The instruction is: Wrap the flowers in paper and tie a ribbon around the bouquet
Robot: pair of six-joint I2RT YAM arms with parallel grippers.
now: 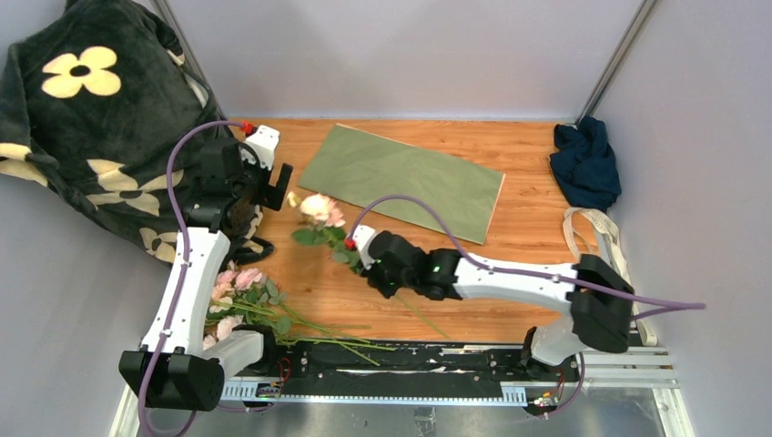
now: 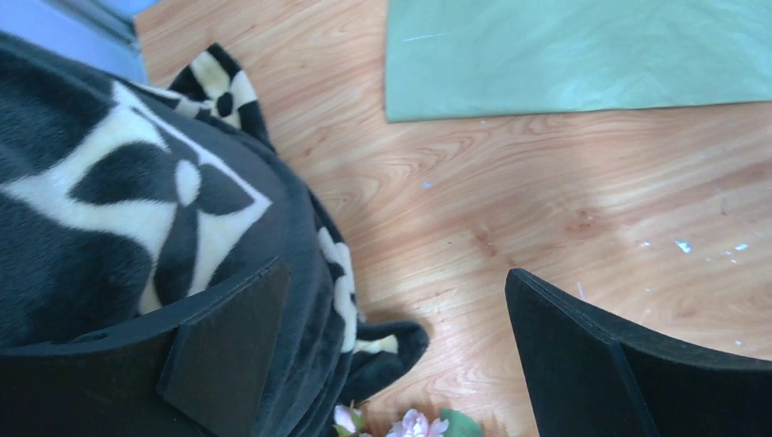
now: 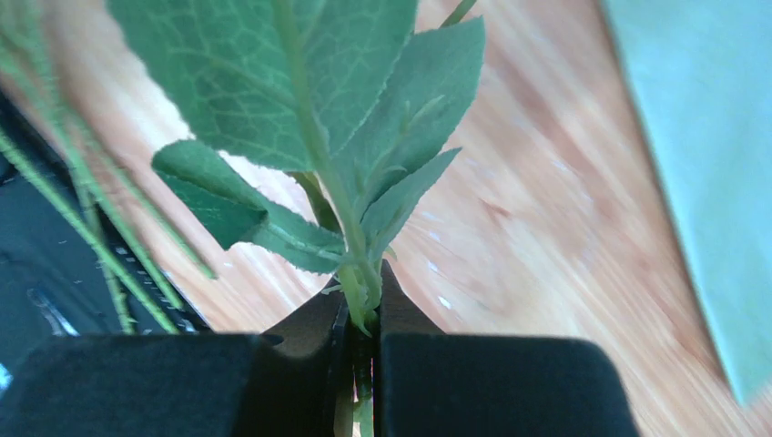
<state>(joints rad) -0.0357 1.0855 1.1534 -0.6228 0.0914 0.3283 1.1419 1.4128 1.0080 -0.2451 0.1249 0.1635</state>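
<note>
One pink rose (image 1: 317, 208) sits mid-surface, its leafy stem pinched tight in the right end effector (image 3: 364, 314), just in front of the olive-green paper (image 1: 401, 177) lying flat on the wooden surface (image 1: 537, 228). The other flowers (image 1: 244, 293) lie by the left arm's base. The left end effector (image 2: 396, 341) hangs wide open beside the black flower-print blanket (image 2: 109, 182).

Our left pincer (image 2: 393, 296) stands wide open above the table (image 2: 564, 200).
We see the blanket (image 2: 109, 182) at left, the paper (image 2: 583, 55) at top, flowers (image 2: 414, 424) at the bottom edge.
</note>
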